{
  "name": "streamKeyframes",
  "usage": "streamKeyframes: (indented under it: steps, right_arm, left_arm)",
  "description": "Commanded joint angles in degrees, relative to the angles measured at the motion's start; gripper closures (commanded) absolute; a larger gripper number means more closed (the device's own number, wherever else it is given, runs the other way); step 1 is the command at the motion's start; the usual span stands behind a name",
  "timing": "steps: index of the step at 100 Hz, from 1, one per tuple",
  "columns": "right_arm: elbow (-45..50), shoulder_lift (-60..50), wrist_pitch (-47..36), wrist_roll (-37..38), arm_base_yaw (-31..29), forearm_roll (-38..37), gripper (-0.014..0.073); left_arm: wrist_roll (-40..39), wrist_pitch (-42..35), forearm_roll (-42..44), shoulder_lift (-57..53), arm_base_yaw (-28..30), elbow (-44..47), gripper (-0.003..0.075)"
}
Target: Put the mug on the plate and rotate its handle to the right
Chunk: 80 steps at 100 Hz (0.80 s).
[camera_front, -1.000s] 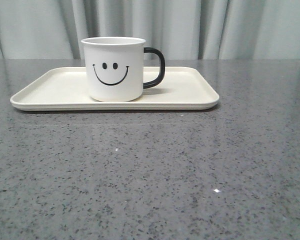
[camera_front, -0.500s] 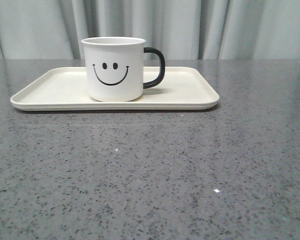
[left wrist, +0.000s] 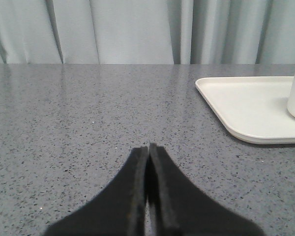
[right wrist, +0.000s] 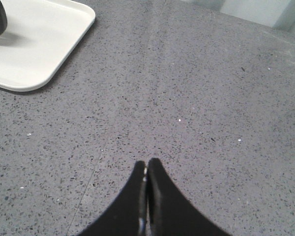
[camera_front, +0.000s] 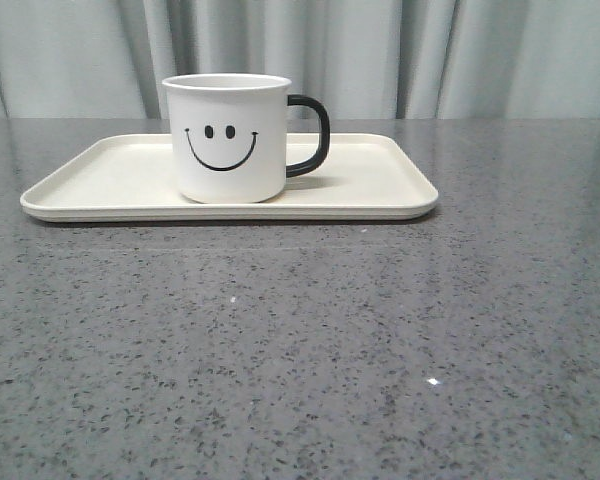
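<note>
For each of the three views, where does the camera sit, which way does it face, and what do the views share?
Front view: low over the table, facing the curtain; shows mug on plate, handle to the right; no robot parts.
Left wrist view: left of the plate; shut left end effector shows.
Right wrist view: right of the plate, angled down; shut right end effector shows.
All share the plate.

No readable text, brand, label or number anywhere. Only sign: black smiley face, 2 dot eyes and a curved mouth, printed on the white mug [camera_front: 228,137], facing the front camera. Both wrist views show no markings.
</note>
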Motion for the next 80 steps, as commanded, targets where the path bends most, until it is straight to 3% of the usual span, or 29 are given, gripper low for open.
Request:
streamKeyframes:
  steps: [1,54,80]
  right_arm:
    - [-1.5,0.1,-4.6,0.1,-0.5,0.2,0.0659]
    - [-1.5,0.1,-5.4,0.0,-0.5,-1.3,0.0659]
    - [4.4,-5.2,-14.1,0.2,-0.5,-1.8,0.0659]
  left_arm:
    - [0.1,-4.9,-0.5,-1.7,0.2,0.6,0.0740]
    - [0.1,-4.9,-0.5,-1.7,0.2,0.6,0.0740]
    - [0.1,-4.9,-0.5,-1.7,0.2,0.6,0.0740]
